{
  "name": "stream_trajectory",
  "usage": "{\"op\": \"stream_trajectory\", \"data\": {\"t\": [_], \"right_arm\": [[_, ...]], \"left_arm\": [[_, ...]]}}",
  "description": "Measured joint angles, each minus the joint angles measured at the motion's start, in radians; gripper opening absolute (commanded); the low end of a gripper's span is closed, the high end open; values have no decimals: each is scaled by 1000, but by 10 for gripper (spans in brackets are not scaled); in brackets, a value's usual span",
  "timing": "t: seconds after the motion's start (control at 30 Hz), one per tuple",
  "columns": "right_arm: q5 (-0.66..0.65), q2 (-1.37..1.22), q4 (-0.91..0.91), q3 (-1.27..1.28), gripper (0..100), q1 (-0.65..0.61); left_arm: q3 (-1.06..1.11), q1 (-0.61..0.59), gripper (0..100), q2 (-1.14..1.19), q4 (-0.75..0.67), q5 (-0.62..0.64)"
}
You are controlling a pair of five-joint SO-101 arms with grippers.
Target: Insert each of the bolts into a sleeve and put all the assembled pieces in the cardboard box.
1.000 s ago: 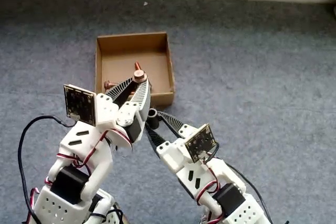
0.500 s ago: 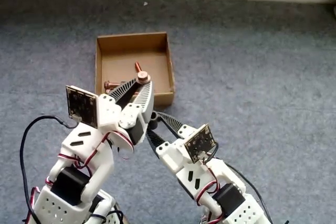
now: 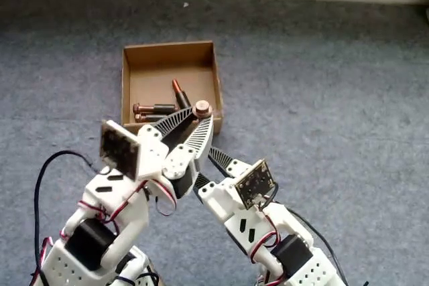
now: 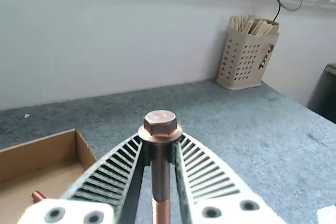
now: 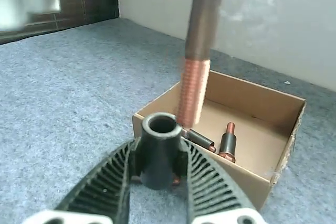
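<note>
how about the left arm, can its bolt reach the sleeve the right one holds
Probably yes: the bolt in the left fingers hangs just above the sleeve in the right fingers, its mouth open and unblocked.

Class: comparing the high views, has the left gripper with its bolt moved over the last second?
Yes. The left gripper, shut on the bolt, has shifted from over the middle of the cardboard box toward its lower-right corner in the image.

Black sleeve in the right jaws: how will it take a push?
Probably stiff: the sleeve looks like a rigid black tube, so it shouldn't crush. It is smooth and round, gripped at its sides by ribbed jaws, so an off-centre push from the bolt might tilt or slide it. Laid down, it would likely roll.
</note>
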State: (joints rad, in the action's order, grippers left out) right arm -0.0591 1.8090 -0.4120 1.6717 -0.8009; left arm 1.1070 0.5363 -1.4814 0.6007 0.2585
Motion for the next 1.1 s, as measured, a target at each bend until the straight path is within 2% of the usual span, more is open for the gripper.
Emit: {"op": "stream_trajectory", "data": {"t": [0.27,0.5,0.67,0.9,1.1], "right_arm": [[0,0,0,0,5,6],[0,0,0,0,5,6],[0,-3,-2,0,5,9],[-2,0,3,0,5,8],[-2,0,6,0,5,9]], "left_arm": [[0,0,7,-199,58,0],[49,0,7,-204,58,-60],[121,0,7,-207,58,-69],[152,-80,7,-204,60,-64],[187,-81,9,-206,60,-63]]}}
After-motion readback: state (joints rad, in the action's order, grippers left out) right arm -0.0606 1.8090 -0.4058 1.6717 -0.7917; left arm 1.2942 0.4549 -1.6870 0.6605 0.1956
